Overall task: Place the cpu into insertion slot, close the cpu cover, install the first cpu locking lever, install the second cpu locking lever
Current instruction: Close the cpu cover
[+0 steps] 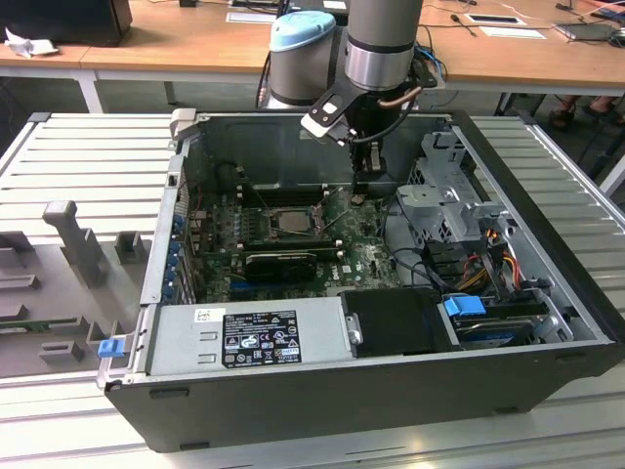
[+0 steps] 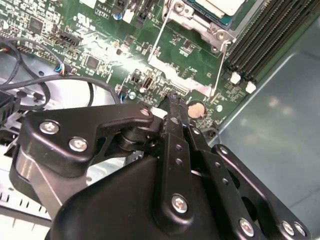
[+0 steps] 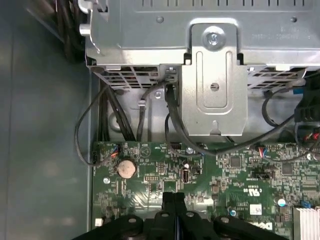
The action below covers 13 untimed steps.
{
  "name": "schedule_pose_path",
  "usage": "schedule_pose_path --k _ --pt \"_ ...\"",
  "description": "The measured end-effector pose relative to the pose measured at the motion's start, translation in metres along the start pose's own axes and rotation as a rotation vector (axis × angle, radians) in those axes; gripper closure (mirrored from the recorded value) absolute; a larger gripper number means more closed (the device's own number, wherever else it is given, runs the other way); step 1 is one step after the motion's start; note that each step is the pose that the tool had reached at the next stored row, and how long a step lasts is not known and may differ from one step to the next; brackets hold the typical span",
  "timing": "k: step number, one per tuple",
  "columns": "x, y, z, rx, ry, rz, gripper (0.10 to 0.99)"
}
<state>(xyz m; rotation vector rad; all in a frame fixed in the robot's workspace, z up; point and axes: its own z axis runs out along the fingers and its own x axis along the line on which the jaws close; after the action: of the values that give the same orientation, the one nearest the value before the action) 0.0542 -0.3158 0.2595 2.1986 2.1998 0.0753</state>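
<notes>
The cpu (image 1: 290, 221) lies in the insertion slot (image 1: 262, 227) on the green board, its pale metal face (image 2: 226, 5) showing. The cpu cover (image 2: 196, 24) lies as a metal frame around the chip. Two thin wire levers (image 2: 156, 44) (image 2: 221, 67) reach from the socket's corners out over the board. My gripper (image 1: 358, 188) hangs inside the case toward the exterior view's right of the socket. Its black fingers are shut together with nothing between them, in both wrist views (image 2: 173, 101) (image 3: 174, 199). The tips hover over the board beside a coin cell (image 2: 196, 109), short of the lever ends.
Black memory slots (image 2: 260, 40) run beside the socket. A metal drive cage (image 3: 215, 75) with cables (image 3: 172, 117) stands past the board's edge. The power supply (image 1: 249, 335) and a black box (image 1: 395, 320) fill the case's near side. Case walls (image 1: 186, 186) ring everything.
</notes>
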Motion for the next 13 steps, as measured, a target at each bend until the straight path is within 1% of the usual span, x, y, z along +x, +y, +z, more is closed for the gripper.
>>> schedule_pose_path --k 2,5,7,9,11,13 --pt "0.0000 -0.0003 0.0065 0.000 0.0001 0.000 0.980" --pt "-0.0001 -0.0006 0.0128 0.000 0.0002 0.000 0.980" --pt "-0.0002 -0.0008 0.0137 0.001 -0.0004 -0.001 0.980" --pt "-0.0002 -0.0017 0.0137 0.011 0.0000 0.000 0.980" --pt "-0.0002 -0.0023 0.0137 0.018 0.0000 0.000 0.980" --pt "-0.0002 -0.0046 0.0136 0.019 0.0003 0.000 0.980"
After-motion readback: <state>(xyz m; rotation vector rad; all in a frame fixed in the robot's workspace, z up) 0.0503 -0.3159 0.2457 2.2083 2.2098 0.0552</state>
